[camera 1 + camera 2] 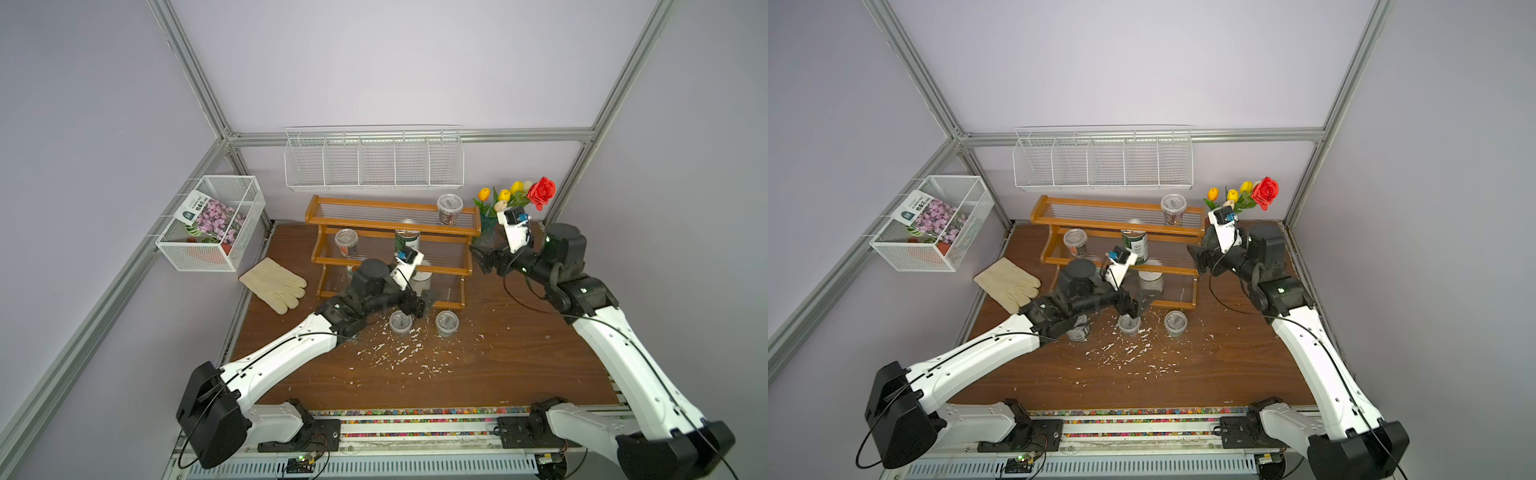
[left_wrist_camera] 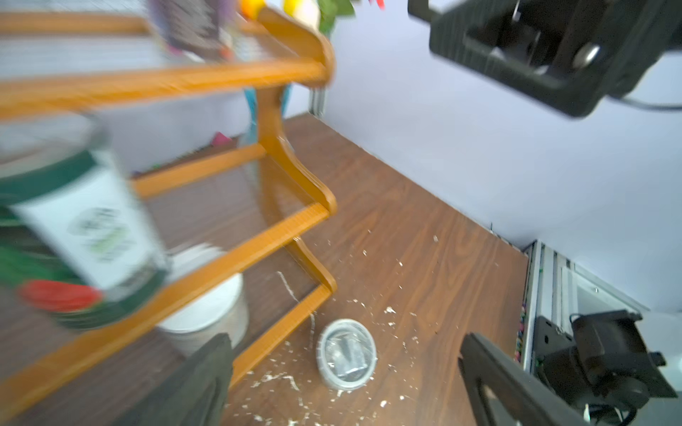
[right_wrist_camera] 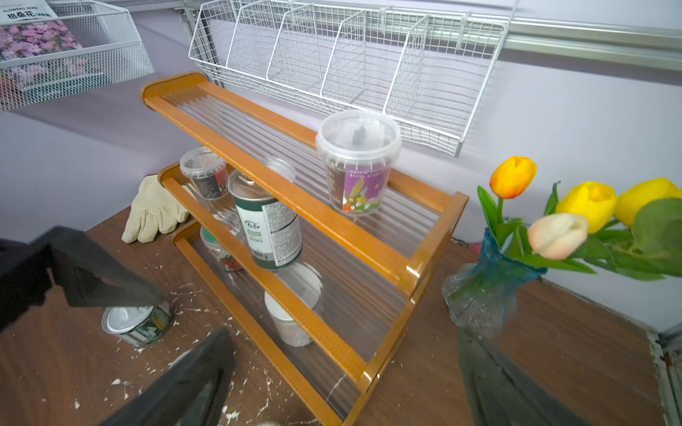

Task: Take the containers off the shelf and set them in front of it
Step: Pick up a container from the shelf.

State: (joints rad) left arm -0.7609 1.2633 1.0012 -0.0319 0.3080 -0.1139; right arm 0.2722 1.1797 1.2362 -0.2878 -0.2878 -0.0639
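A white mesh basket (image 1: 210,224) holding a flower-seed packet hangs at far left, and a cream glove (image 1: 274,286) lies on the wooden table (image 1: 519,374) beside the shelf (image 1: 365,224). One tin can (image 1: 1079,330) stands on the table in front of the shelf, half hidden under the left forearm. On the lowest tier sits a jar with red fruit pictured (image 3: 220,250); on the middle tier, a clear lidded cup (image 1: 346,242). The left gripper (image 1: 417,307) hovers with its jaws spread wide and nothing between them, high above a second clear cup (image 1: 401,323) standing on the table before the shelf. Behind it, a green-and-white tin (image 1: 407,243) stands on the middle tier and a white-lidded jar (image 1: 1149,277) on the lowest. A third clear cup (image 1: 446,323) stands on the table near the shelf's right front corner. A purple-labelled cup (image 1: 449,208) stands at the top tier's right end. The right gripper (image 1: 480,255) hangs off the shelf's right end, jaws apart, empty. Behind it stands a glass vase (image 3: 483,291) of tulips and a rose.
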